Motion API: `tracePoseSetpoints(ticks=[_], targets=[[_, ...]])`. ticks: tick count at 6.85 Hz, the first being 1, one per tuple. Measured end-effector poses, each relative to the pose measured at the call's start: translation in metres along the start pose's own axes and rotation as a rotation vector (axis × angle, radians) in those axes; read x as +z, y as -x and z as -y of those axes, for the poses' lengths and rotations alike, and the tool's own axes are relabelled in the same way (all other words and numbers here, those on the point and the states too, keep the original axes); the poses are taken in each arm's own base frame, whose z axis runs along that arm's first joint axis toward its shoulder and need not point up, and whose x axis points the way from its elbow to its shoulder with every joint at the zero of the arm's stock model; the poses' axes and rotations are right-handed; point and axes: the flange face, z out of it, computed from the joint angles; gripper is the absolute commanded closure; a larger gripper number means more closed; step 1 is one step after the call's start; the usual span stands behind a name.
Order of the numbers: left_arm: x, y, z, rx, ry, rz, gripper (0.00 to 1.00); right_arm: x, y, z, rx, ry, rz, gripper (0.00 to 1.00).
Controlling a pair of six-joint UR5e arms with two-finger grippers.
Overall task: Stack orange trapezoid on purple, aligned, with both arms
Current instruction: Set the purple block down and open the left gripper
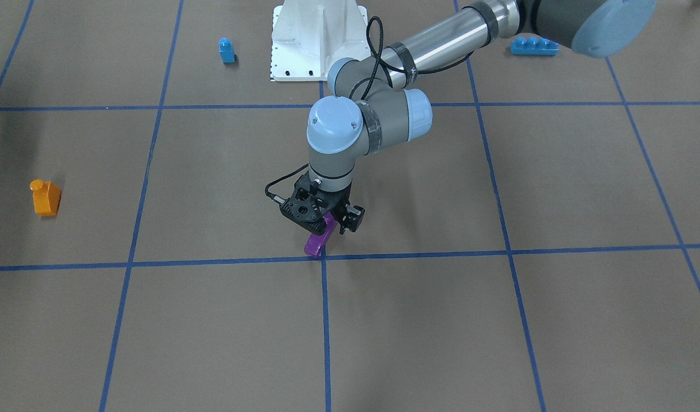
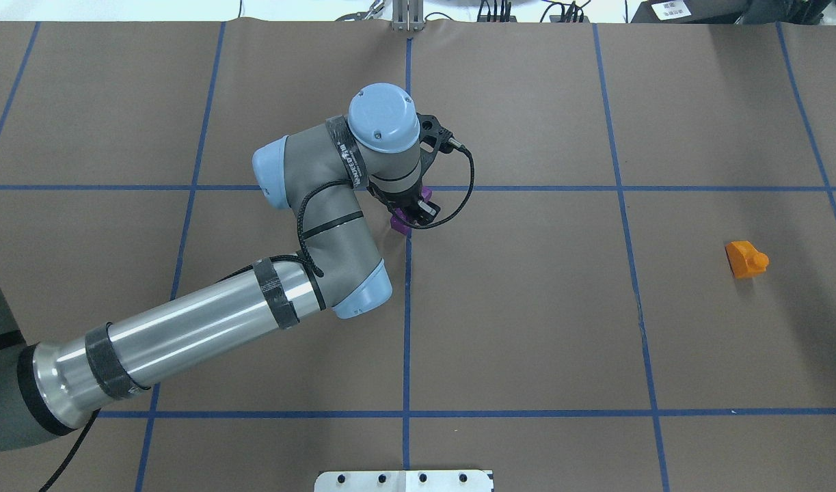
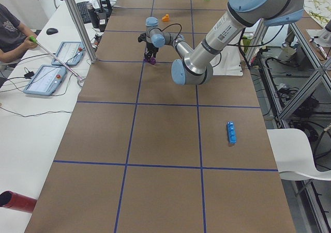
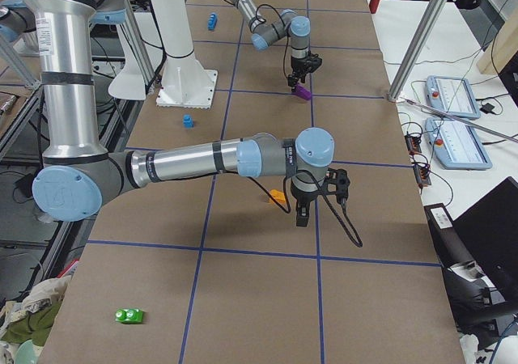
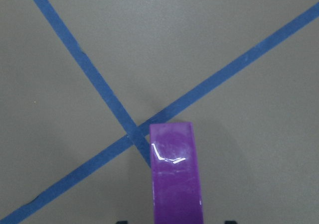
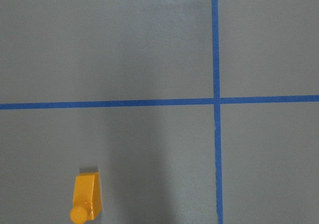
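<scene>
The left gripper (image 1: 329,222) is opening over the tilted purple brick (image 1: 315,243) mid-frame. The orange trapezoid (image 1: 46,198) sits far left. Whether the right gripper (image 4: 303,215) is spread, I can't tell.

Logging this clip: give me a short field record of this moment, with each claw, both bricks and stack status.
left claw: opening over the purple brick, at a central tape crossing
purple brick: tilted; contact with the table unclear
right claw: hangs near the orange trapezoid; open or shut cannot be told
orange trapezoid: on the table, alone, far from the purple brick
stack: not yet done
others: small blue brick, long blue brick
</scene>
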Motion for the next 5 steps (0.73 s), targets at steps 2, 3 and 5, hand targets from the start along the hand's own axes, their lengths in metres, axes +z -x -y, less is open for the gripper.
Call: tracePoseSetpoints(ticks=[2, 3, 5], targets=[[-0.035, 0.022, 0.022, -0.089, -0.023, -0.021, 0.0, -0.004, 0.023, 0.004, -0.037, -0.004, 0.034, 0.0], [-0.069, 0.046, 0.036, -0.142, -0.017, -0.048, 0.0, 0.005, 0.05, 0.006, -0.078, 0.007, 0.029, 0.0], [-0.156, 0.082, 0.037, -0.224, 0.004, -0.036, 0.0, 0.049, 0.109, 0.004, -0.122, -0.021, -0.033, 0.0]])
